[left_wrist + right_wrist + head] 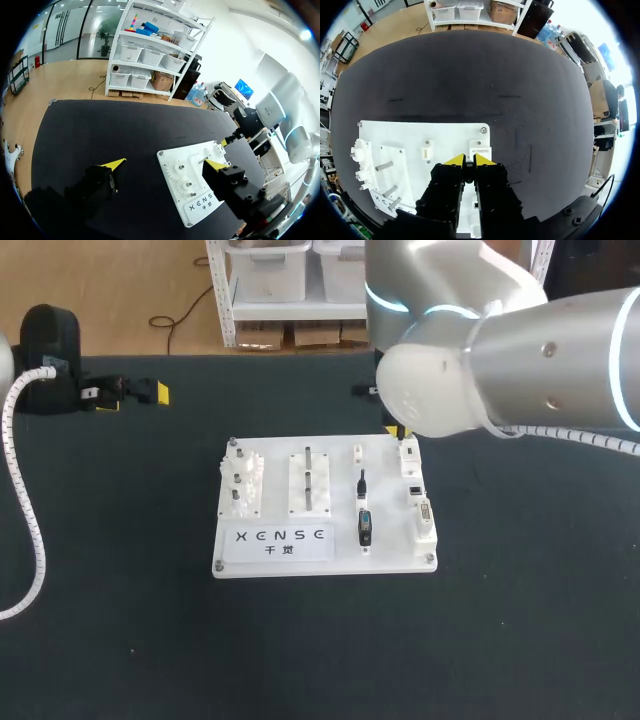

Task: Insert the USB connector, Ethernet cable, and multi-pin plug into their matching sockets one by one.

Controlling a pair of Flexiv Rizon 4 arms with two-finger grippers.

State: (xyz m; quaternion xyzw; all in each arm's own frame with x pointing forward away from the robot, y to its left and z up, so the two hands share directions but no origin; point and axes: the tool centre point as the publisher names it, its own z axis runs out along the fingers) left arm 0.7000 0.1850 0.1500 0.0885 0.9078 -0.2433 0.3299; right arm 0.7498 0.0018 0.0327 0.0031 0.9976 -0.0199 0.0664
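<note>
Right wrist view shows your right gripper with fingers nearly together, the socket block just ahead of them. Your left gripper gapes wide

Two-line dark print, label on white board

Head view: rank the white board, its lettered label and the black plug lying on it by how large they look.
1. white board
2. lettered label
3. black plug
All three sit at much the same distance from the camera, so the order is not skewed by nearness.
</note>
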